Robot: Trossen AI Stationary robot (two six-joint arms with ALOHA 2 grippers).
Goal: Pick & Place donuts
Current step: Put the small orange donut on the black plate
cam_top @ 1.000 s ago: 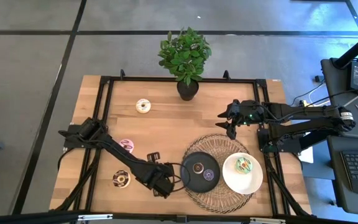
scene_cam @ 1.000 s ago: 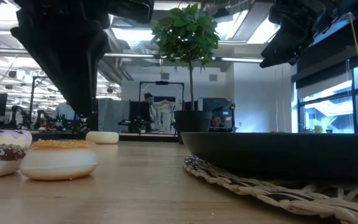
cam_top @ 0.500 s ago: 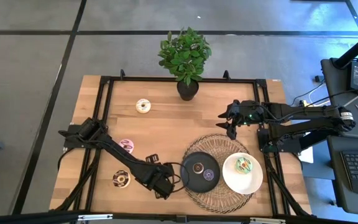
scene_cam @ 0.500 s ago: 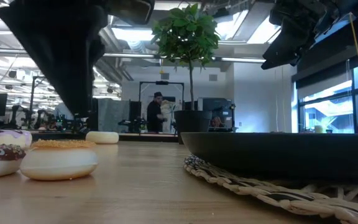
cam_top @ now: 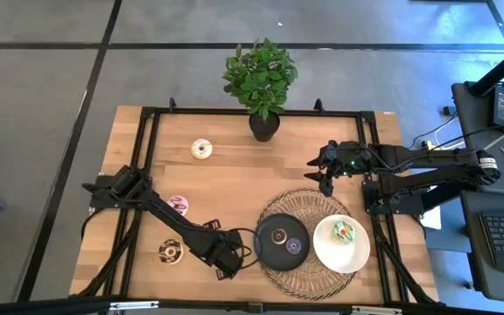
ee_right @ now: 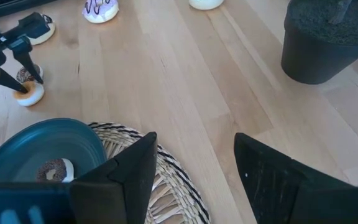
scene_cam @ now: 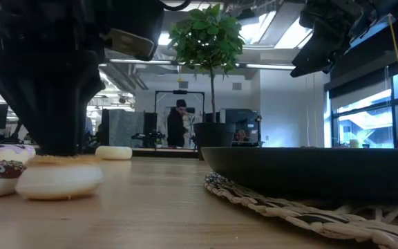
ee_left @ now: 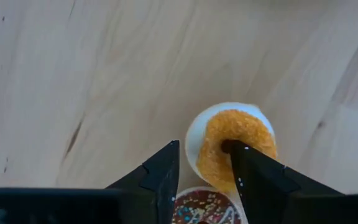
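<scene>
While the left gripper (ee_left: 204, 163) hangs low over the table near its front edge, its jaws stand spread w/ the orange-topped mini donut (ee_left: 235, 149) at them: one fingertip (ee_left: 166, 165) sits just beside the donut's white edge, the other over the donut's hole area. Not clenched on it; low view shows the gripper's dark bulk right on top of that donut (scene_cam: 59, 180). Chocolate sprinkled donut (ee_left: 197, 208) lies just beside the orange one. In high view the L gripper (cam_top: 226, 258) is just left of the black plate (cam_top: 269, 254), the sprinkled donut (cam_top: 170, 252) further left.

R gripper (cam_top: 322, 171) hovers above the table behind the woven mat (cam_top: 309, 199), jaws released, nothing between them.

Donut positions, high view:
- pink w/ dark drizzle (cam_top: 178, 204), left-centre of table
- tan-ringed one (cam_top: 201, 149), far back left, near potted plant (cam_top: 261, 83)
- brown one (cam_top: 278, 235) and purple one (cam_top: 294, 246) on black plate
- green-iced one (cam_top: 344, 233) on white plate (cam_top: 357, 255)

Both plates rest on the mat. Person stands in the room behind, low view (scene_cam: 179, 124).
</scene>
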